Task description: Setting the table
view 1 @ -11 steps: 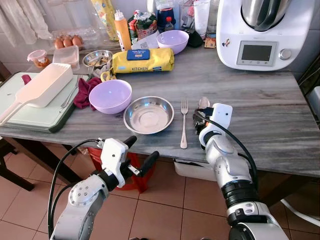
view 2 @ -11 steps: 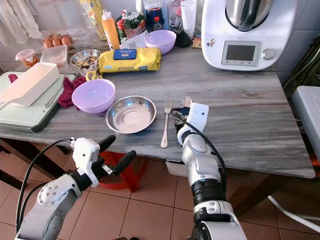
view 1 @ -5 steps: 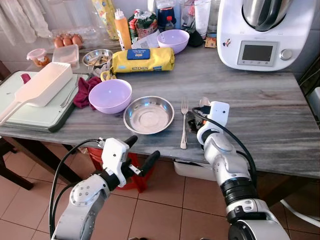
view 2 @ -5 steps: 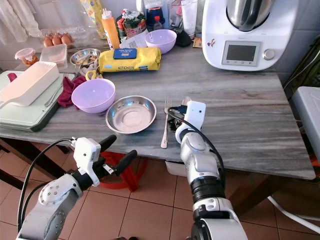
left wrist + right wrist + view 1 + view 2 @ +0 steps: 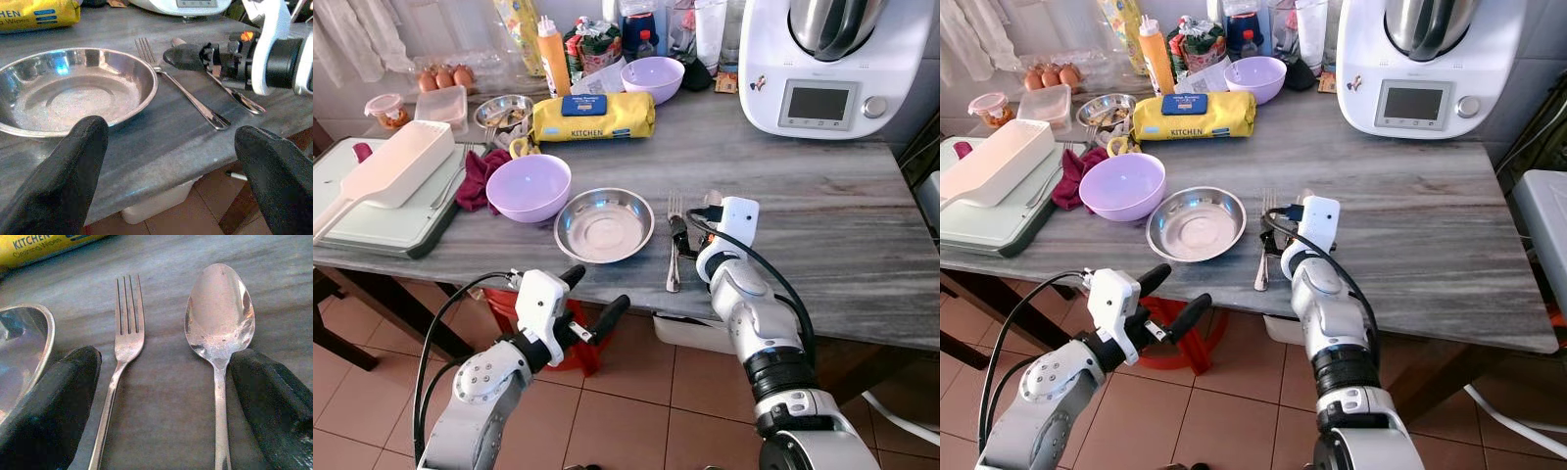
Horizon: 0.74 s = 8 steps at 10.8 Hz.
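Even, bright daylight; soft shadows on the desk (image 5: 822, 196). Glare on the steel bowl (image 5: 73, 93) and spoon (image 5: 220, 308). Near fingers (image 5: 44, 406) blurred.

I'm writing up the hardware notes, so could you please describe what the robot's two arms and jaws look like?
Both arms are silver metal with black joint rings. Each wrist carries a white block, with black cables looping along the arm. The left gripper and right gripper each have two long, rounded, matte black fingers.
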Available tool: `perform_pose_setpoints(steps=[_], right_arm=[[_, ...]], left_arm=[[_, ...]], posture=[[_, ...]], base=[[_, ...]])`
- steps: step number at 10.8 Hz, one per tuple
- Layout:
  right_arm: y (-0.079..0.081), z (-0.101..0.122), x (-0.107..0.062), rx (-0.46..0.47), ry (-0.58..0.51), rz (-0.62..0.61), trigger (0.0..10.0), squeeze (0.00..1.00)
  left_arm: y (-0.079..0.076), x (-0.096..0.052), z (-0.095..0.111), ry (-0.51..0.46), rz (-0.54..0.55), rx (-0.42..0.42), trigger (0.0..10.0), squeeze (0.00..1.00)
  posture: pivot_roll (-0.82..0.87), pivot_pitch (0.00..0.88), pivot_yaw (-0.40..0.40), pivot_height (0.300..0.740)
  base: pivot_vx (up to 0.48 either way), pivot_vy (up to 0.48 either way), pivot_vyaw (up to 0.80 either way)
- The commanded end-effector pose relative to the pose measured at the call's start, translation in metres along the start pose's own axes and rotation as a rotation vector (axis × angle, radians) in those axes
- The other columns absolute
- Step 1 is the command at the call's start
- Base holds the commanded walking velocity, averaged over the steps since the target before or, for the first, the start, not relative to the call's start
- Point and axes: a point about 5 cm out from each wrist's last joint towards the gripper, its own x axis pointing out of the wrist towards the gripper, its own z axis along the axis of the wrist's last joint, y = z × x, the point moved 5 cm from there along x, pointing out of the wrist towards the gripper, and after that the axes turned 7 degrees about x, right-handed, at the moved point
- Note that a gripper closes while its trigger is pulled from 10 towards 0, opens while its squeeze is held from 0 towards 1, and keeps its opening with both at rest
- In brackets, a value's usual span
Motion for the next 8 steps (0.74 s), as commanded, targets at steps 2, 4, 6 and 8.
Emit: perform_pose_setpoints(steps=[2,4,6,8], right_arm=[[-0.002,-0.011,-0.008,-0.054,0.009,0.015,10.0,0.0],[-0.005,0.002,-0.015,-0.099,-0.057,-0.008,10.0,0.0],[-0.018,0.024,-0.032,-0.15,-0.164,-0.065,10.0,0.0],[-0.035,0.035,-0.041,-0.162,-0.217,-0.134,10.0,0.0]], left_arm=[[0.002,0.001,0.003,-0.015,0.007,0.001,10.0,0.0],[0.002,-0.001,0.003,-0.016,-0.007,0.001,10.0,0.0],[0.004,0.002,0.005,-0.022,0.0,0.007,10.0,0.0],[0.001,0.004,0.005,-0.024,-0.012,0.004,10.0,0.0]], posture=[[-0.05,0.108,0.085,0.74],[-0.05,0.107,0.082,0.74],[-0.07,0.107,0.086,0.74],[-0.08,0.106,0.09,0.74]], base=[[0.0,0.0,0.0],[0.0,0.0,0.0],[0.0,0.0,0.0],[0.0,0.0,0.0]])
